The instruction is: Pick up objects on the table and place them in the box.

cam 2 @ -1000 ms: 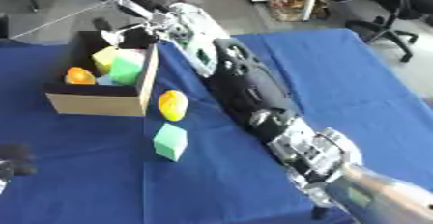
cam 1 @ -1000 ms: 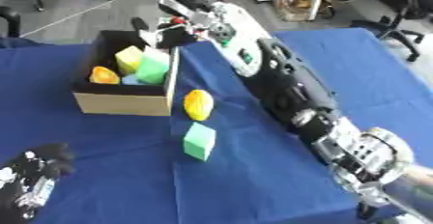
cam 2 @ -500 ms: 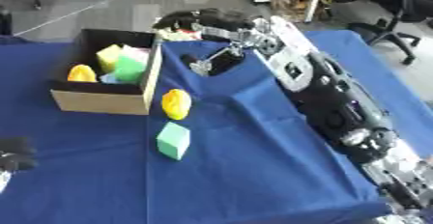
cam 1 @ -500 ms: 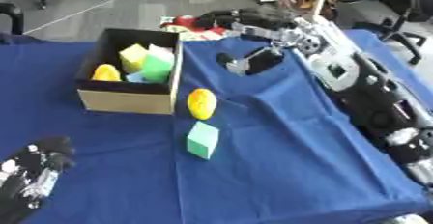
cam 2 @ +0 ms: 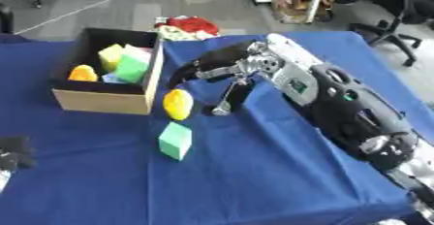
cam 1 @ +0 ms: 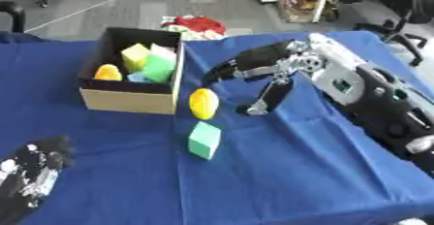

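Open cardboard box (cam 1: 127, 100) on the blue-draped desk (cam 1: 280, 170), already holding a yellow block, a green block and an orange rounded piece. Two items remain outside — a yellow lemon-shaped object (cam 1: 203, 104) just beside the box's near right corner, and a mint-green cube (cam 1: 204, 140) a little nearer the viewer. The right hand (cam 1: 254, 69) hangs beside the lemon shape, fingers relaxed and spread, thumb pointing down, holding nothing. The left hand (cam 1: 30, 180) rests at the lower left corner; its finger posture cannot be told. The lemon shape looks light, smooth and liable to roll — best taken across its narrow middle; the cube offers flat opposite faces.
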Controlling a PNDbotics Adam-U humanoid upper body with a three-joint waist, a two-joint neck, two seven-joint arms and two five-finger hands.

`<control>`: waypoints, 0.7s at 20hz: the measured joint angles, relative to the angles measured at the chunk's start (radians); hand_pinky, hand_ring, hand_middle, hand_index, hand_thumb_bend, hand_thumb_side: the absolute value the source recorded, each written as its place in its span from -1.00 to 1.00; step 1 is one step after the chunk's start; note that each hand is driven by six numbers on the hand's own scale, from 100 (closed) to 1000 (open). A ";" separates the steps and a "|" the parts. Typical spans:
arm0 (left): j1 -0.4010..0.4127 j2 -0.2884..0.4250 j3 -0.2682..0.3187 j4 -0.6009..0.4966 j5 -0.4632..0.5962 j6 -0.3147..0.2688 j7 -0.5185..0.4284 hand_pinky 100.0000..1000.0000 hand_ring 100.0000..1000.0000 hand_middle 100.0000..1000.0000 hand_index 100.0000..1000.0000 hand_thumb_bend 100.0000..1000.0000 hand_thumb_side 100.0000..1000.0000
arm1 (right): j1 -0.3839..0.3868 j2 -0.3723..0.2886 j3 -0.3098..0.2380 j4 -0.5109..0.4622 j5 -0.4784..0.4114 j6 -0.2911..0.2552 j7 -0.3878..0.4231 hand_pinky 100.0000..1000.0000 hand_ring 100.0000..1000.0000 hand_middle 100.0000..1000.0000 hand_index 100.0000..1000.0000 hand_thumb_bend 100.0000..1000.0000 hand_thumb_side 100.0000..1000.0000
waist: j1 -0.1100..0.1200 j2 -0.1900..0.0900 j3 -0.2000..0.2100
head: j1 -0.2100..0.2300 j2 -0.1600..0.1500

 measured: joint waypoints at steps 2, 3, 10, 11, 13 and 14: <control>0.000 0.000 -0.002 0.000 0.000 -0.001 -0.002 0.41 0.17 0.22 0.59 -1.00 0.02 | -0.007 0.008 0.012 0.008 0.006 -0.001 -0.001 0.93 0.95 0.92 1.00 -0.58 -1.00 | 0.000 0.000 0.013 | -0.004 0.000; 0.000 0.000 -0.004 0.000 0.000 -0.001 -0.003 0.41 0.17 0.22 0.59 -1.00 0.02 | -0.023 0.024 0.027 0.017 0.014 -0.003 -0.003 0.93 0.95 0.92 1.00 -0.58 -1.00 | 0.000 0.000 0.017 | -0.005 0.000; 0.000 0.000 -0.006 0.000 0.000 -0.001 -0.006 0.41 0.17 0.22 0.59 -1.00 0.02 | -0.064 0.127 0.133 0.153 0.103 -0.040 -0.040 0.93 0.92 0.91 1.00 -0.61 -1.00 | 0.000 0.000 0.016 | -0.003 0.000; 0.000 0.000 -0.006 0.000 0.000 -0.001 -0.006 0.41 0.17 0.22 0.59 -1.00 0.02 | -0.062 0.134 0.135 0.172 0.118 -0.045 -0.045 0.93 0.92 0.92 1.00 -0.60 -1.00 | 0.000 0.000 0.016 | -0.002 0.000; 0.000 0.000 -0.006 0.000 0.000 -0.001 -0.006 0.41 0.17 0.22 0.59 -1.00 0.02 | -0.056 0.141 0.135 0.203 0.147 -0.054 -0.054 0.93 0.92 0.92 1.00 -0.61 -1.00 | 0.000 0.000 0.016 | -0.001 0.000; 0.000 0.000 -0.006 0.000 0.000 -0.001 -0.006 0.41 0.17 0.22 0.59 -1.00 0.02 | -0.051 0.142 0.134 0.213 0.162 -0.059 -0.059 0.93 0.93 0.91 1.00 -0.61 -1.00 | 0.000 0.000 0.016 | -0.001 0.000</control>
